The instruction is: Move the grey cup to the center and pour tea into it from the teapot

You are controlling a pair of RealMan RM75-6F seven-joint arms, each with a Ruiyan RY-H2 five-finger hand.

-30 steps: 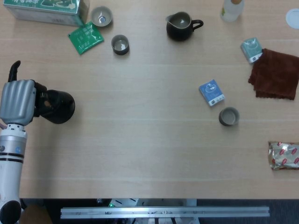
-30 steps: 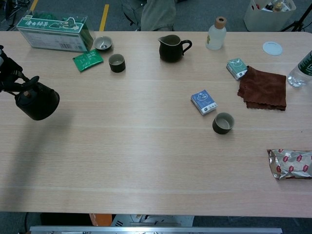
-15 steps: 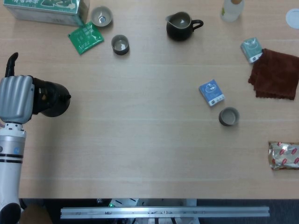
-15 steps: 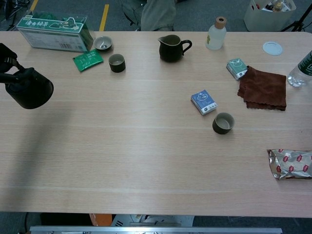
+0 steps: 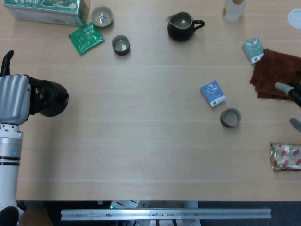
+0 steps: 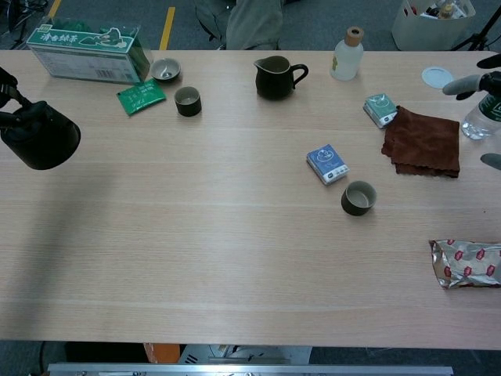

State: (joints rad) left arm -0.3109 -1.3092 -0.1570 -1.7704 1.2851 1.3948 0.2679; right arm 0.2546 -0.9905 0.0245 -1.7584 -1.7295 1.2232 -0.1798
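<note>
Fingers of my left hand (image 5: 16, 99) are wrapping the handle side of the black teapot (image 5: 49, 98), and I am holding the pot lifted off the wooden table (image 5: 141, 141), out at the 9 o'clock edge in the head view. In the chest view the same teapot (image 6: 43, 139) is hanging tilted above the tabletop with its shadow falling below it.

At the 3 o'clock edge my right hand (image 5: 292, 101) is only just showing: a few fingertips (image 6: 462, 84) are poking in, apart from one another and touching nothing. I cannot tell how the hidden part of that hand is lying.

The grey cup (image 5: 230, 117) is sitting upright on the table, right of center, at about 4 o'clock from the middle. A blue packet (image 5: 213, 93) is lying just beside it at its 11 o'clock, and a brown cloth (image 5: 277, 75) is lying further off at its 2 o'clock, near my right fingertips.

Along the 12 o'clock side a dark pitcher (image 5: 182, 26) is standing, with a small dark cup (image 5: 121, 45) and a green sachet (image 5: 85, 37) toward 10 o'clock. A foil packet (image 5: 286, 157) is resting at 4 o'clock.
</note>
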